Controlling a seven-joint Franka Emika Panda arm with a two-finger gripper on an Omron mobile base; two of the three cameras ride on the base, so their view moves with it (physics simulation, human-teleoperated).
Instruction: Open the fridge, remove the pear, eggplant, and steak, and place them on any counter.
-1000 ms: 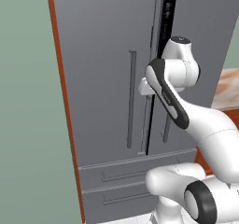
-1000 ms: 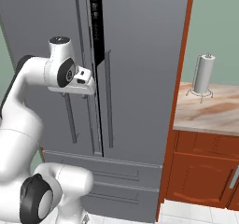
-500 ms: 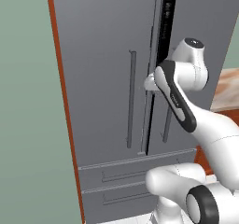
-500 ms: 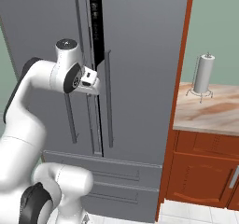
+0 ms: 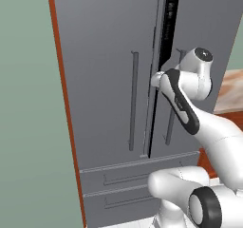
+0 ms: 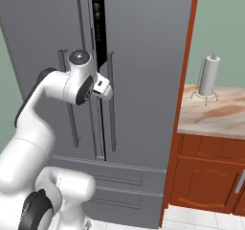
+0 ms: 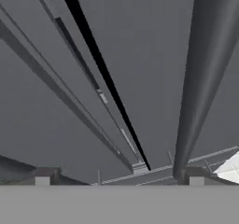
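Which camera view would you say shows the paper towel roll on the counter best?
The right base view: the paper towel roll stands upright in its holder on the counter, fully visible. The left base view catches a sliver of counter.

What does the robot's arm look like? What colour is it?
The arm is smooth, rounded and glossy white, with dark grey bands and caps at its joints. A round grey cap with small dots tops one joint. Its gripper has two small, light grey, squared finger tips. No cables show.
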